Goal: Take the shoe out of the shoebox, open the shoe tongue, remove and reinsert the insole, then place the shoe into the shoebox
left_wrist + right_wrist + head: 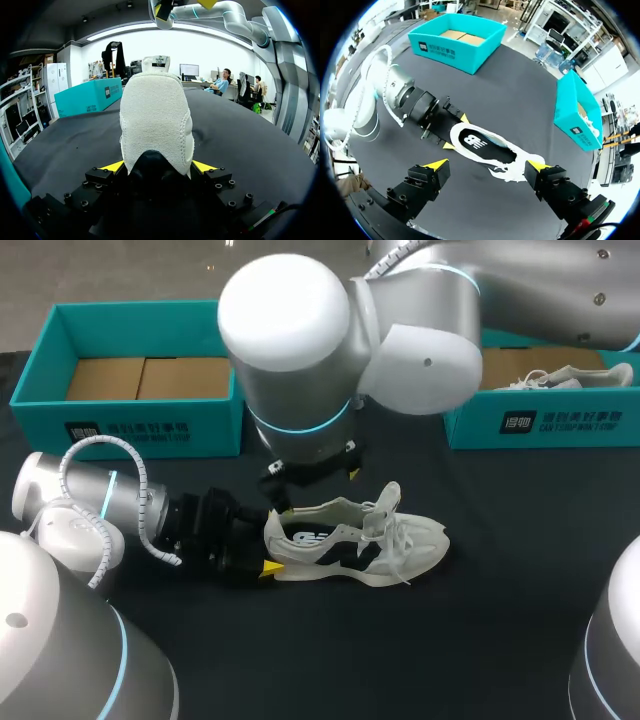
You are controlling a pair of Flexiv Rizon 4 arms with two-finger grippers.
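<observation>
My left gripper (157, 166) gripped the heel of the white shoe (360, 540), which stood upright on the black table (400, 650), while my right gripper (486, 165) hung wide open above it, with two teal shoeboxes (130, 425) (540, 425) beyond.

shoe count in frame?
2. One shoe lies on the table, heel clamped in the left gripper. A second shoe sits in the right-hand shoebox, partly hidden. The left shoebox looks empty.

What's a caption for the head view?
Left arm clamps the shoe by the heel; right arm hovers above, jaws open.
</observation>
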